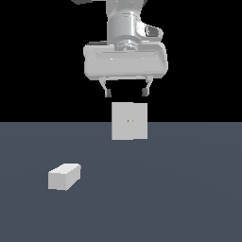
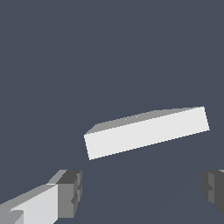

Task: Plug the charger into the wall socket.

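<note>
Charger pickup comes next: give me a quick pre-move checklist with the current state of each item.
1. Gripper open and empty: ok, fingers spread with nothing between them.
2. Charger free to grasp: ok, it lies alone on the floor, nothing touching it.
3. Gripper lined up over the charger: not ok, it hangs above the wall socket; the charger sits toward the exterior view's left and nearer the camera.
4. Charger visible in the wrist view: not ok, only the socket shows there.
5. Wall socket upright and unobstructed: ok, its two yellowish dots are visible.
6. Which end of the charger carries the prongs: cannot tell.
</note>
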{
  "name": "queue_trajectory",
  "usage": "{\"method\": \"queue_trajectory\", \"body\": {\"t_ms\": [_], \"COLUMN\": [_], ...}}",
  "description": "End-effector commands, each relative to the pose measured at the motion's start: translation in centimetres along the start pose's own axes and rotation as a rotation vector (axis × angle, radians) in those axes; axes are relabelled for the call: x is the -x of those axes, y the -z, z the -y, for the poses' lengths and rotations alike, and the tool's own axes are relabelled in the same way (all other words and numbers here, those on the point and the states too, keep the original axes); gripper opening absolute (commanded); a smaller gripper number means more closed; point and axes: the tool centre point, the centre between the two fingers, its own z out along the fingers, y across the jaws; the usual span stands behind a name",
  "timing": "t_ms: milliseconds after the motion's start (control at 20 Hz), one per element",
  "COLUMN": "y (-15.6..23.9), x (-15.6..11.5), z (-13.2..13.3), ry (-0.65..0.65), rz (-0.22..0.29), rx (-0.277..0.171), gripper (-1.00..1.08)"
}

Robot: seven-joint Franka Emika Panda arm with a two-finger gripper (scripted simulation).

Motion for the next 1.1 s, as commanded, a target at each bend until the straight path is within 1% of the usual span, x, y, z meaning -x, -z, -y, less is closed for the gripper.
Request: {"method": "queue_trajectory", "body": {"t_ms": [0,250,500,750,1050], "y": [0.0,-0.2,-1.0,-2.4,-5.0], "x": [0.0,0.3,1.4,3.2,6.2], "z": [0.0,0.2,1.0,2.5,5.2], "ry": [0.0,-0.005,-0.021,-0.05,-0.1], "rz": [0.0,-0.002,-0.009,-0.021,-0.042], "rx": [0.0,-0.001,-0.003,-0.007,-0.015], "gripper": [1.0,1.0,1.0,1.0,1.0]}}
